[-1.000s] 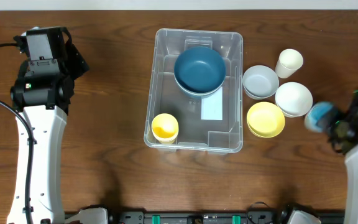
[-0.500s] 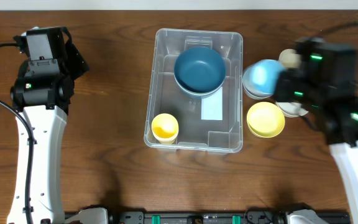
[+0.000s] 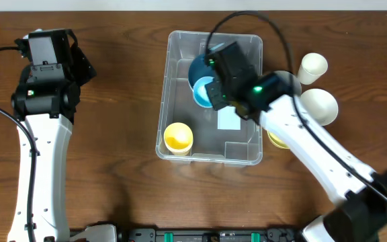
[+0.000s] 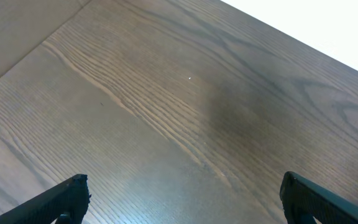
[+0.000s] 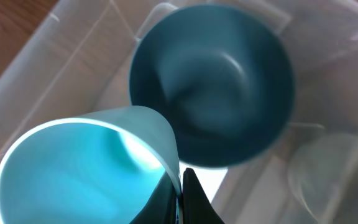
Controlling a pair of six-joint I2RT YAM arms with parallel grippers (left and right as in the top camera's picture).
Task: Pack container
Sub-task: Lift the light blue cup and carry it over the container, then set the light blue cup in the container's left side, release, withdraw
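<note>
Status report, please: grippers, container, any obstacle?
Left gripper open, over table. Right gripper shut on light blue cup, above container, beside dark blue bowl. No obstacle seen.

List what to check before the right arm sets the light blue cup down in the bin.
1. Grip: right pincer shut on the rim of the light blue cup: ok.
2. Position: cup above the container, inside its walls: ok.
3. Landing spot: cup overlaps the edge of the dark blue bowl; clearance beneath: cannot tell.
4. Neighbour: yellow cup sits in another corner, apart: ok.
5. Other arm: left pincer open over the table, away from the container: ok.
</note>
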